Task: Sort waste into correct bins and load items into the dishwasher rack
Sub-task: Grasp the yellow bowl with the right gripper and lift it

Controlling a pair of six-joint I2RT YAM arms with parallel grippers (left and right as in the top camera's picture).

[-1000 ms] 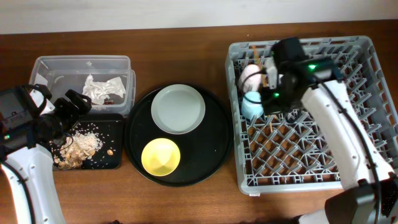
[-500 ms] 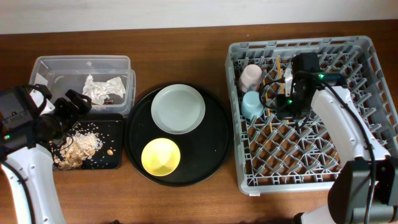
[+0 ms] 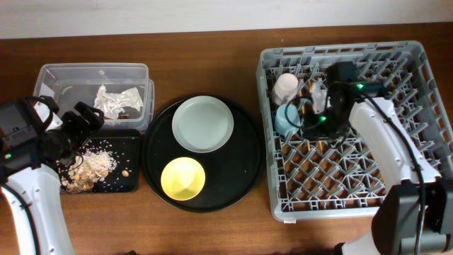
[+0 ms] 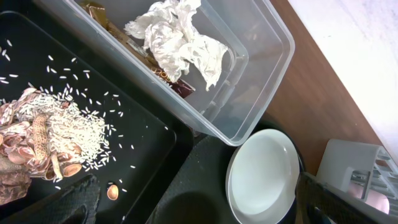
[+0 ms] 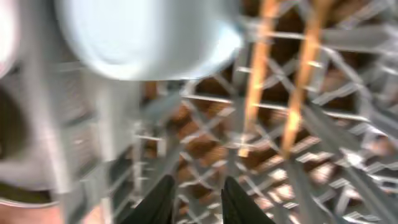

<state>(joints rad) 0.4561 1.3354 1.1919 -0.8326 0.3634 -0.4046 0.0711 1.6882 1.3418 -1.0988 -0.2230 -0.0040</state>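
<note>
The white napkin [image 3: 117, 99] and the brown-gold wrapper [image 4: 168, 78] lie in the clear tub [image 3: 92, 71]. Beige food scraps [image 3: 92, 166] lie in the shallow black tray [image 3: 131, 145]. The pale plate [image 3: 203, 124] and yellow bowl [image 3: 183, 178] sit on the round black tray. The pink cup [image 3: 286, 86], the light-blue cup [image 3: 285, 119] and the chopsticks [image 5: 267, 74] are in the grey rack [image 3: 354, 202]. My right gripper [image 5: 198, 199] is slightly open and empty, low over the rack floor beside the blue cup. My left gripper [image 4: 193, 208] is wide open and empty above the black tray's edge.
The large round black tray [image 3: 241, 170] stands between the bins and the rack. The right wrist view is blurred. The rack's upright pegs surround my right gripper. Brown table surface shows along the front and back.
My right gripper has moved from above the cups to a lower spot in the rack beside the blue cup. The left arm has not moved.
</note>
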